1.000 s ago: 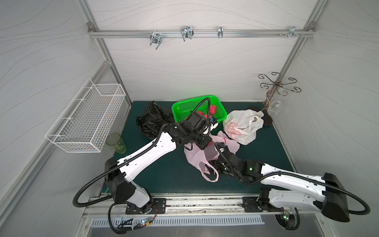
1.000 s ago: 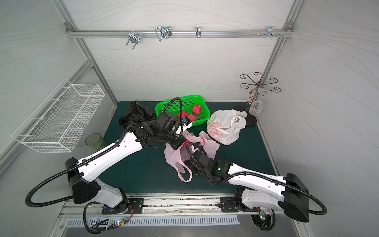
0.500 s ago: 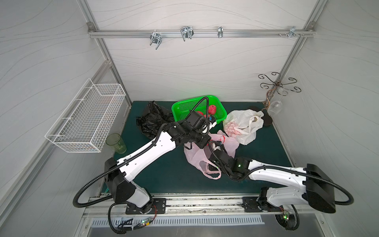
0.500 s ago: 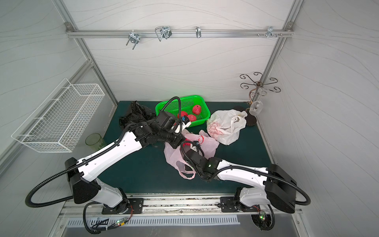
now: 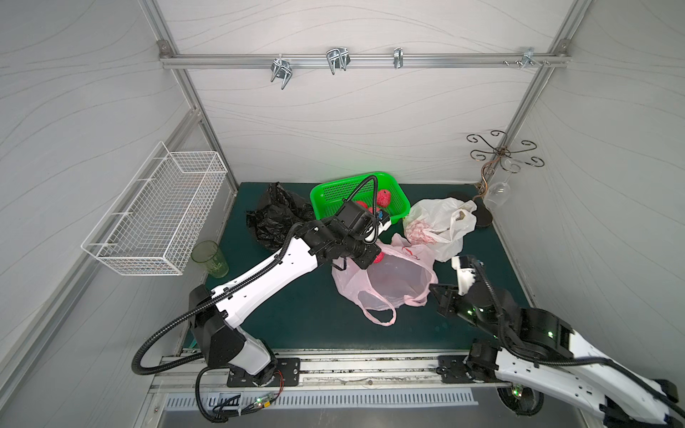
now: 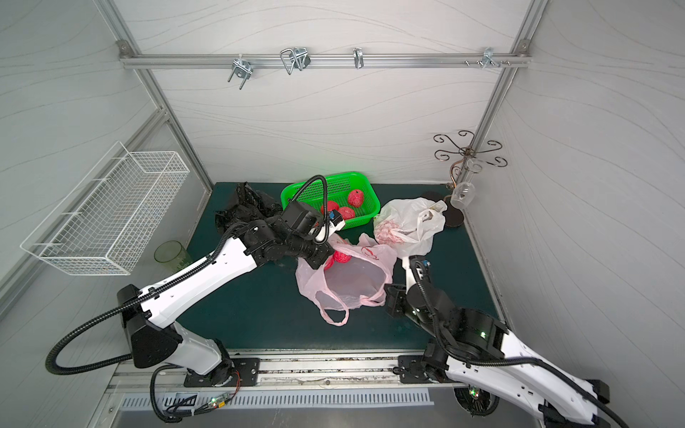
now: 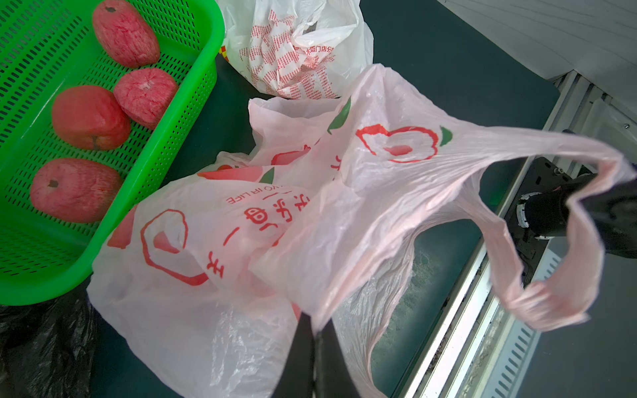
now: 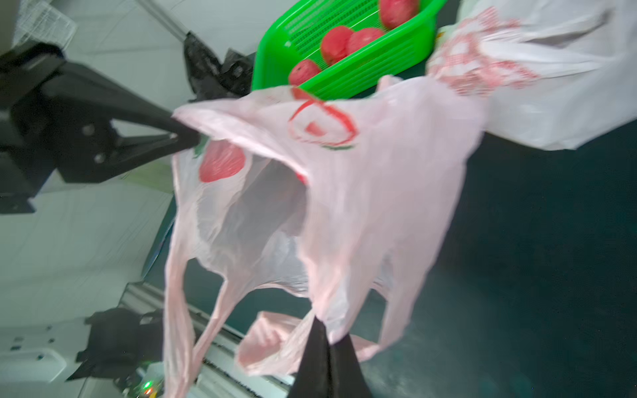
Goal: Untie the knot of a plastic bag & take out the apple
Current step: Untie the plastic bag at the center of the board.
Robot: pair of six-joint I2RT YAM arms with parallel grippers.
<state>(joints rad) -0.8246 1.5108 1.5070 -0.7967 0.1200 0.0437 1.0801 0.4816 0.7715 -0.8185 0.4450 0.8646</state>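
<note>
Pink plastic bag (image 5: pixel 393 281) stretched open between my two arms.
My left gripper (image 8: pixel 186 138) is closed on the far rim, and the apple (image 8: pixel 220 162) sits inside just under those fingers. My right gripper (image 8: pixel 322 327) is pinched on the near rim. I think both pull apart so the mouth is wide for reaching the apple.

Pink plastic bag (image 5: pixel 393 281) was in front of the green perforated plastic basket (image 5: pixel 333 189); crumpled black plastic bag (image 5: pixel 274 218) sat left of the basket, white plastic bag (image 5: pixel 441 222) right.
</note>
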